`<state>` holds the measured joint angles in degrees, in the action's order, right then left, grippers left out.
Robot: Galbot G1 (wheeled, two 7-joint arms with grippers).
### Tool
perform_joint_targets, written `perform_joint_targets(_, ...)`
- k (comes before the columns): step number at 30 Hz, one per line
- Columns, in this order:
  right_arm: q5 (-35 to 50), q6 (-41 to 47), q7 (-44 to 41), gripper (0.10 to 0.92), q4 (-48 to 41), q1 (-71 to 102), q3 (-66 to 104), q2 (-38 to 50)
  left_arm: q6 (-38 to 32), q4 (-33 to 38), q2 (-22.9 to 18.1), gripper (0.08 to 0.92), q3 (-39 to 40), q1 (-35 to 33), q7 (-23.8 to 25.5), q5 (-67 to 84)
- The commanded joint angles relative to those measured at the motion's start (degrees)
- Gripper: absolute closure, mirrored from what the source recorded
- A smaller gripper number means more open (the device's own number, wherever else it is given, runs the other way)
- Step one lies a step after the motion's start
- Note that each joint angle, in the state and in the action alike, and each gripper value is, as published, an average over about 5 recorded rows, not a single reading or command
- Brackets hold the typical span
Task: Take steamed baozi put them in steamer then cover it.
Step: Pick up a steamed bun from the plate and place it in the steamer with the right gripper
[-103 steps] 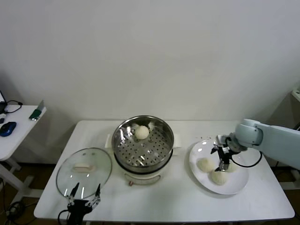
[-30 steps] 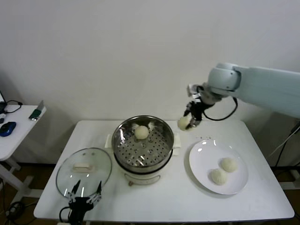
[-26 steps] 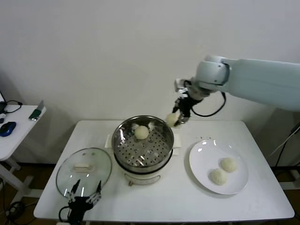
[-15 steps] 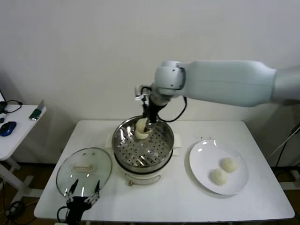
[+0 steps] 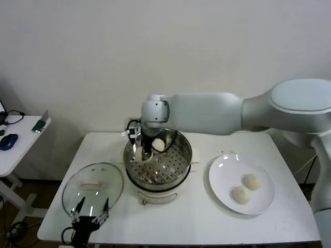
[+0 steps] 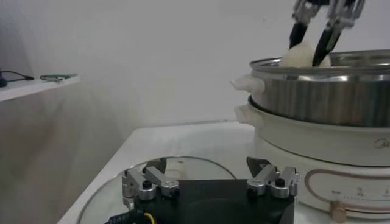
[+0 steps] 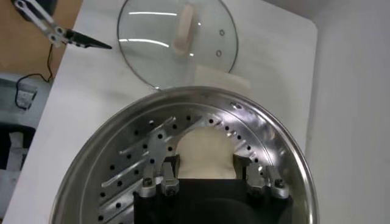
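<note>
My right gripper [image 5: 143, 153] was down inside the steamer [image 5: 158, 178], clenched on one steamed baozi [image 7: 206, 154] (the right wrist view showed the bun sitting squarely between the two fingers, over the perforated tray [image 7: 131, 173]). I saw the held bun at the left side of the pot, near the rim, and in the left wrist view its top [image 6: 303, 56] poked just above the steel wall with the fingers [image 6: 323, 45] on either side. I could not tell if it already touched the tray. A second baozi [image 5: 158, 145] lay on the tray at the back, just beside the held one. The right arm [image 5: 207, 111] reached across from the right, above the table [image 5: 196, 217].

Two more baozi [image 5: 252, 181] [image 5: 241, 194] sat on the white plate [image 5: 222, 175], right of the steamer and well apart from it.

The cover [image 5: 92, 187] lay flat on the table left of the steamer, handle up, near the cream base. My left gripper [image 5: 89, 217] hung low at the table's front edge, just by the cover's near rim, fingers spread and holding nothing (idle).

A side desk [image 5: 13, 147] stood further left with a mouse [image 5: 8, 141] on it.
</note>
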<state>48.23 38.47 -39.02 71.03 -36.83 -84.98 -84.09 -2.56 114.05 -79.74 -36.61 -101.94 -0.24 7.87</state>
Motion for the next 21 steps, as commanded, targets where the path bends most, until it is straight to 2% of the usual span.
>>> perform_joint_targets(1,-3.2,0.8,1.2,0.423,-5.5,5.0,0.3,-3.9,-0.1,0.0,-0.1,0.177,0.1,0.0,0.0,0.0)
perform_joint_targets(10,-4.4,-0.1,1.0,0.415,-6.0,5.5,0.4,-3.7,-0.1,0.1,-0.2,0.177,0.1,0.0,-0.1,0.0)
perform_joint_targets(16,-4.3,-2.2,-1.5,0.291,-2.7,1.7,0.4,-0.4,-0.2,0.3,-0.3,0.177,0.2,-0.2,-0.1,0.0)
perform_joint_targets(19,-3.6,-4.5,-4.6,0.226,0.5,-3.2,-0.8,3.4,-0.2,0.5,-0.3,0.177,0.1,-0.3,-0.1,0.0)
perform_joint_targets(21,-2.1,-6.5,-7.2,0.209,3.3,-7.5,-2.4,7.1,-0.1,0.7,-0.4,0.177,0.1,-0.3,-0.1,-0.1)
